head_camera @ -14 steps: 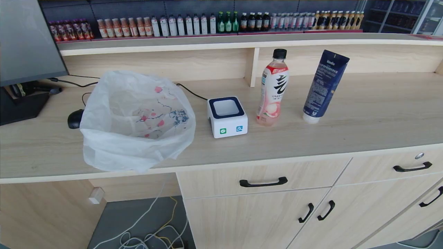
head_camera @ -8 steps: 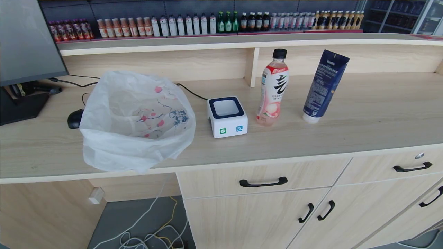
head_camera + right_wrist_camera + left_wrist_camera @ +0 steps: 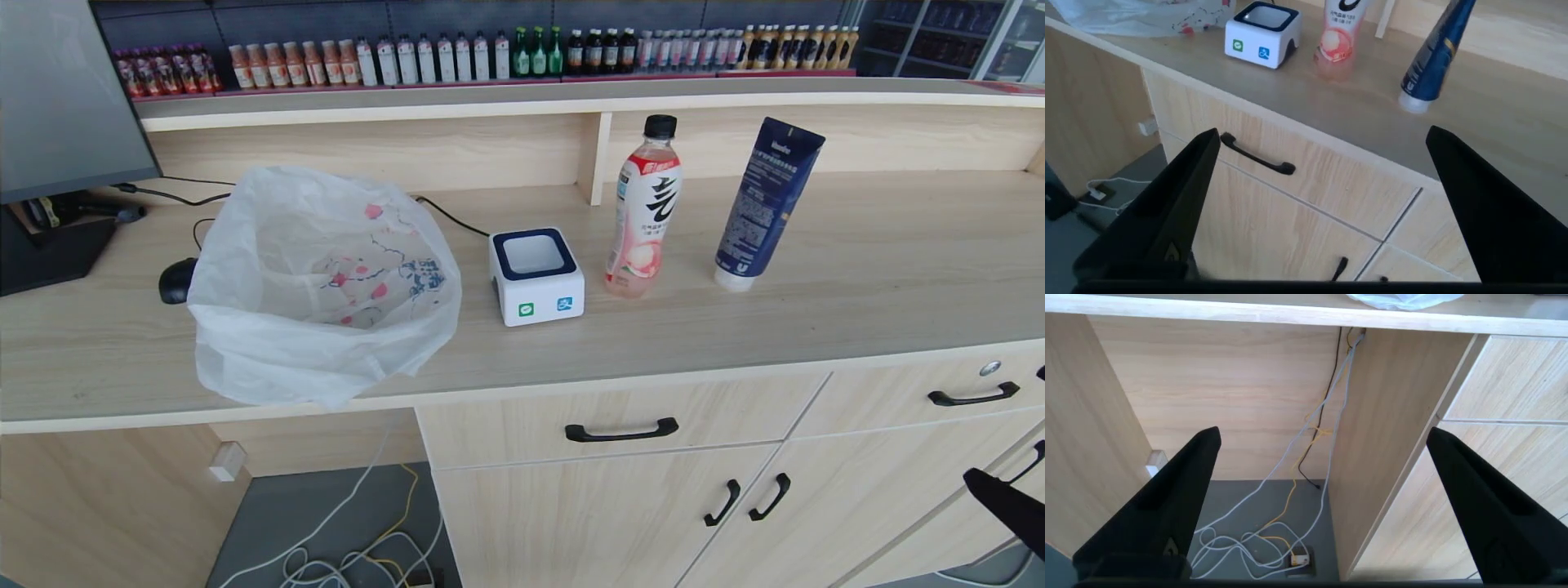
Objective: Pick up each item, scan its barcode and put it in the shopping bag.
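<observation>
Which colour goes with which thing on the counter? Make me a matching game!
Things:
1. shopping bag
2. barcode scanner
3. drink bottle
4. tube

Looks:
A. dark blue, standing on a white cap
B. pink, with a black cap
C. white box with a dark blue rim on top
D. see-through white, open at the top

Pairs: 1-D, 2-C, 3-B, 4-A

Nothing I can properly read from here. The bottle [image 3: 644,208] has one big black brush character on its label, the blue tube [image 3: 763,204] has white print too small for me, and the scanner [image 3: 536,276] front shows a green and a blue icon.
</observation>
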{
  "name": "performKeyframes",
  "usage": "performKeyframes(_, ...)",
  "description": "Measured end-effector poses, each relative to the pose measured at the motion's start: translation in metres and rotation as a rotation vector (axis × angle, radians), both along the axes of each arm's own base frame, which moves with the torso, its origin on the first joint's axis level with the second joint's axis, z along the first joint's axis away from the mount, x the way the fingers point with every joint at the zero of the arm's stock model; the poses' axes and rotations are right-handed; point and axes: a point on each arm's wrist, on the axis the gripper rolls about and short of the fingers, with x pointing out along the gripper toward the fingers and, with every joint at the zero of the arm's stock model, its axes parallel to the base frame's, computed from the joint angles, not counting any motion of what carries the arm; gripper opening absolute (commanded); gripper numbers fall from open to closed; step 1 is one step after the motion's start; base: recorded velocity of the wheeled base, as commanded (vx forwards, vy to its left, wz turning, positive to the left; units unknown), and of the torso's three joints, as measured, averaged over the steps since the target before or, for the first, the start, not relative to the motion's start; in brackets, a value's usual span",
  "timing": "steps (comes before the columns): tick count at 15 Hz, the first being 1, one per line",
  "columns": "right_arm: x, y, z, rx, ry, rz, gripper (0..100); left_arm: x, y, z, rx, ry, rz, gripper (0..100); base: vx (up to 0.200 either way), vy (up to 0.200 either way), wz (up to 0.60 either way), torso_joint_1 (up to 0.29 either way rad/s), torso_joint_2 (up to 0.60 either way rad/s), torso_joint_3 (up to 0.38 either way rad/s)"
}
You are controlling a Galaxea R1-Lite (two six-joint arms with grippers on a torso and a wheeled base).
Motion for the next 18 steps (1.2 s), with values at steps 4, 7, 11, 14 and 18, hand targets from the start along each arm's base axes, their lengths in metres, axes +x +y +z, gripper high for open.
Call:
performKeyframes(4, 0.021, 0.011, 0.004, -0.027, -0.033, 0.052, 100, 0.000, 0.000, 0.000, 0.000, 0.000, 0.000, 100, 0.000, 0.000, 0.00, 0.000, 0.00, 0.000)
performKeyframes(7, 0.034, 0.017, 0.000, -0.046, 0.001, 0.069, 100, 0.000, 0.000, 0.000, 0.000, 0.000, 0.000, 100, 0.000, 0.000, 0.00, 0.000, 0.00, 0.000)
performKeyframes(11, 0.051, 0.024, -0.001, -0.075, 0.010, 0.075, 100, 0.000, 0.000, 0.000, 0.000, 0.000, 0.000, 100, 0.000, 0.000, 0.00, 0.000, 0.00, 0.000)
performKeyframes(14, 0.062, 0.034, -0.003, -0.085, 0.026, 0.116, 100, 0.000, 0.000, 0.000, 0.000, 0.000, 0.000, 100, 0.000, 0.000, 0.00, 0.000, 0.00, 0.000)
performKeyframes(18, 0.074, 0.047, 0.000, -0.093, 0.026, 0.153, 100, 0.000, 0.000, 0.000, 0.000, 0.000, 0.000, 100, 0.000, 0.000, 0.00, 0.000, 0.00, 0.000)
